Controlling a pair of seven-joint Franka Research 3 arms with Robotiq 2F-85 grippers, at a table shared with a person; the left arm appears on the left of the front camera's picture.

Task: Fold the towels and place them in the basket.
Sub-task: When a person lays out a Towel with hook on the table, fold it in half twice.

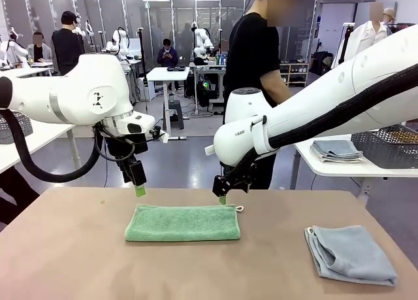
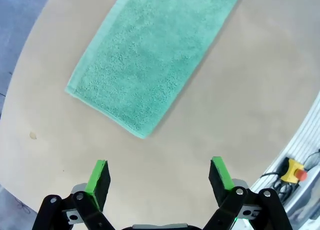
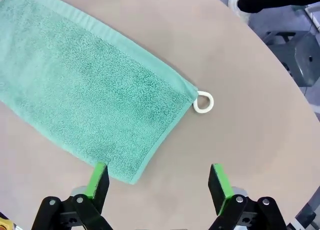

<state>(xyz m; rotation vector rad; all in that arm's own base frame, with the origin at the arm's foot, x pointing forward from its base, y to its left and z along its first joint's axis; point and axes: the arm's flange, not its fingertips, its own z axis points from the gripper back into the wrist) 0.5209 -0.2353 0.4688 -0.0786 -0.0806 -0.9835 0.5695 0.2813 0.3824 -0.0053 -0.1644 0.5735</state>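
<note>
**Two open grippers poised over one green towel**

Two towels are lying on the brown table [image 1: 72, 248]. The left gripper [image 1: 140, 190], jaws spread wide, is hovering off the left end of the mint green towel [image 1: 183, 223], a flat, folded terry strip at mid-table. The right gripper [image 1: 222, 197], equally wide, is hanging at its far right corner. The left wrist camera is catching a yellow box with a red button [image 2: 292, 172] past the table edge; the right wrist camera is showing the white loop [image 3: 203, 101]. The blue-grey towel [image 1: 349, 253] is lying rumpled at right, with two mesh baskets [image 1: 386, 145] sitting on side tables.
</note>
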